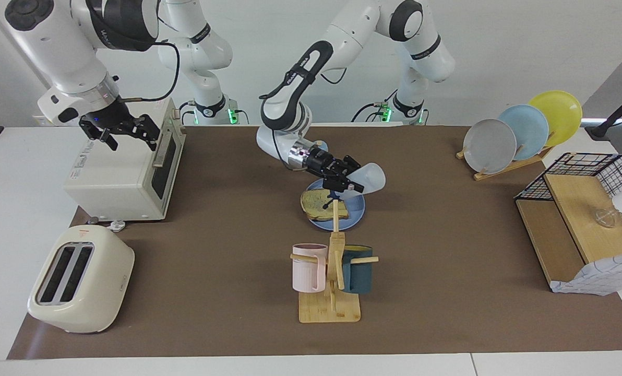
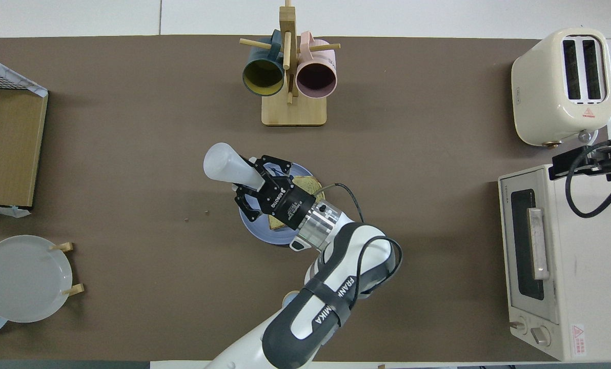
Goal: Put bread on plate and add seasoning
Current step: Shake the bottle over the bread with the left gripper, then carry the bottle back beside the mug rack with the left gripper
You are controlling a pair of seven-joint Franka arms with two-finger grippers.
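The blue plate (image 1: 354, 218) lies mid-table with the bread (image 1: 320, 203) on it, toward the right arm's end of the plate. My left gripper (image 1: 345, 183) is shut on the seasoning bottle (image 1: 372, 177) and holds it tipped over the plate, dark cap down over the bread. In the overhead view the left gripper (image 2: 261, 179) grips the bottle (image 2: 227, 165) near its neck and hides much of the plate (image 2: 253, 225) and the bread (image 2: 309, 182). My right gripper (image 1: 129, 137) is open and empty, waiting above the toaster oven (image 1: 123, 177).
A mug rack (image 1: 332, 271) with a pink and a dark teal mug stands farther from the robots than the plate. A cream toaster (image 1: 81, 279) sits at the right arm's end. A plate rack (image 1: 519, 136) and a wire-and-wood shelf (image 1: 577, 219) stand at the left arm's end.
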